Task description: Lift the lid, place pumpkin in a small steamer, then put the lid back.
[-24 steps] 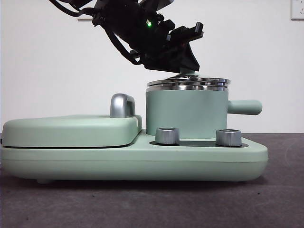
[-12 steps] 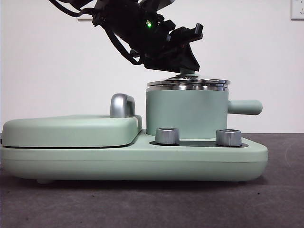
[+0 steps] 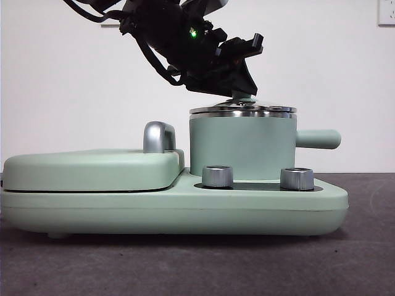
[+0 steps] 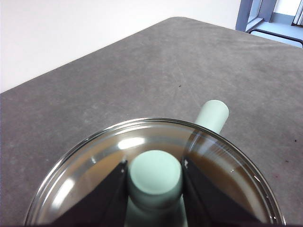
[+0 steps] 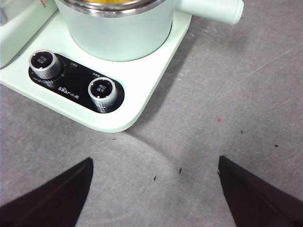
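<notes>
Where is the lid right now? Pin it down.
In the front view the lid lies on the small steamer's rim, right of the chrome handle. The left gripper is closed on its knob.

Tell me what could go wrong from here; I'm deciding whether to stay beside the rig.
The left gripper pinches only the lid's small smooth knob; a slip could drop the glass lid onto the small steamer. The lid looks slightly tilted on the rim, so it may catch or sit crooked. In the right wrist view something yellow-orange, probably the pumpkin, shows at the pot's top; if it stands high, the lid may not close flat.
</notes>
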Robot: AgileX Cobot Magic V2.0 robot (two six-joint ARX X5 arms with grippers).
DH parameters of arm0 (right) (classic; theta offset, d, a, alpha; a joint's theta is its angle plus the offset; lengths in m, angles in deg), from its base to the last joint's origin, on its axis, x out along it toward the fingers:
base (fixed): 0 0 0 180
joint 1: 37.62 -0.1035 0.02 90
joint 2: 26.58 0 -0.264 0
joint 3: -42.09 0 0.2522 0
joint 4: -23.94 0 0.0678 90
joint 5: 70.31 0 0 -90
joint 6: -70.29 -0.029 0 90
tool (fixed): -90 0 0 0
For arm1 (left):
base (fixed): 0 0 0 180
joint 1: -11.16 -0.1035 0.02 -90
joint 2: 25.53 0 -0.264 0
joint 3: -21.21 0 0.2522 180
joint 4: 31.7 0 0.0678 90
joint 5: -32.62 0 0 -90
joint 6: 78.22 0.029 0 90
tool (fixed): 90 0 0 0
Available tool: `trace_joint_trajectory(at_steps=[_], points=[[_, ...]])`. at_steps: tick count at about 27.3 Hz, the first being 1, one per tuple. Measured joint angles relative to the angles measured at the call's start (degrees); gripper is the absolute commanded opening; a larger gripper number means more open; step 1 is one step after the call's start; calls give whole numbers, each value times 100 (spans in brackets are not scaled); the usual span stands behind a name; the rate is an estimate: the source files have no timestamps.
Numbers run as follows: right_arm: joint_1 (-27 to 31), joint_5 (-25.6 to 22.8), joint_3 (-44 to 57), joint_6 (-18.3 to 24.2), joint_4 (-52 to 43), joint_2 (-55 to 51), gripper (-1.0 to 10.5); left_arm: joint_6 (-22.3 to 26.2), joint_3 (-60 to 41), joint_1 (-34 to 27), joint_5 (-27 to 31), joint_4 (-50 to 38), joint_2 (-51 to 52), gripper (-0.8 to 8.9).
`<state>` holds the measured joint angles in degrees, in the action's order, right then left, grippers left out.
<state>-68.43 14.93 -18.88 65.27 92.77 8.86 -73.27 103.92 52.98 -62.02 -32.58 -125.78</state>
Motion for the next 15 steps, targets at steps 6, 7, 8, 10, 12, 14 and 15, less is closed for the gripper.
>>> trace_joint_trajectory(at_steps=[6, 7, 8, 10, 12, 14, 15], points=[[0, 0, 0, 0, 0, 0, 407, 0, 22, 0, 0, 70, 0, 10], [0, 0, 0, 0, 0, 0, 407, 0, 28, 0, 0, 87, 0, 10], [0, -2, 0, 0, 2, 0, 407, -2, 37, 0, 0, 105, -13, 10], [0, 0, 0, 0, 0, 0, 407, -17, 66, -2, -2, 138, -44, 10], [0, 0, 0, 0, 0, 0, 407, -22, 81, 0, 0, 162, -44, 10], [0, 0, 0, 0, 0, 0, 407, -63, 81, 0, 0, 160, -44, 20], [0, 0, 0, 0, 0, 0, 407, -81, 81, 0, 0, 160, -44, 51]])
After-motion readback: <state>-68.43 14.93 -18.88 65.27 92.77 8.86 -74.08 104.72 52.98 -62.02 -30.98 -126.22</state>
